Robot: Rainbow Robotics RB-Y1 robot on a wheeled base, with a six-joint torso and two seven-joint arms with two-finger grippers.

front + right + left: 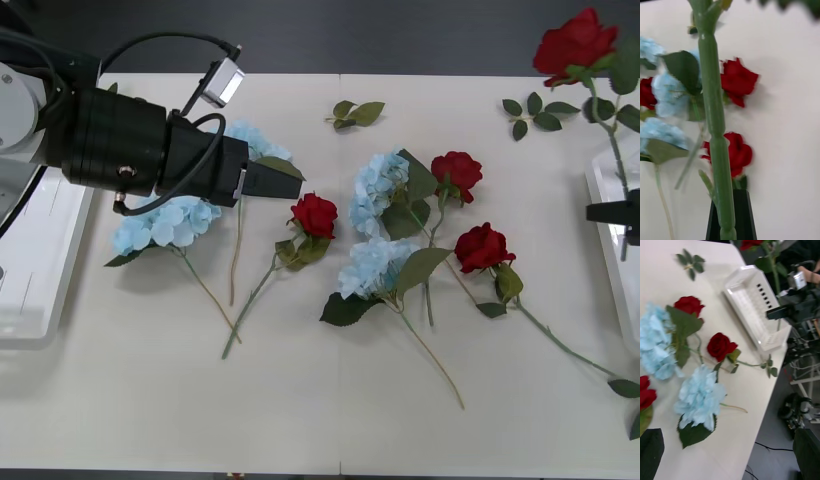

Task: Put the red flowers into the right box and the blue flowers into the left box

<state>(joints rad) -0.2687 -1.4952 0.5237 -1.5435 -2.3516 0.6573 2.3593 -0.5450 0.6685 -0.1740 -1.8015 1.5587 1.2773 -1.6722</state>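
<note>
- Currently the right hand hangs above the right box at the right edge of the surface, clamped on the green stem of a red rose; the bloom stands high above the hand, the stem nearly upright.
- From the right wrist view, that stem runs up between the black fingers, with the surface far below.
- Over on the left, the left hand hovers high above the blue flowers lying beside the left box; its two black fingertips sit at opposite corners of the left wrist view, so it is spread open and holds nothing.
- Three red flowers lie on the surface: one near the left hand's tip, two more toward the right.
- Two blue hydrangea heads lie mid-surface among those roses, leaves overlapping.
- Loose leaf sprigs rest near the far edge.
- Both boxes look empty where visible.
</note>
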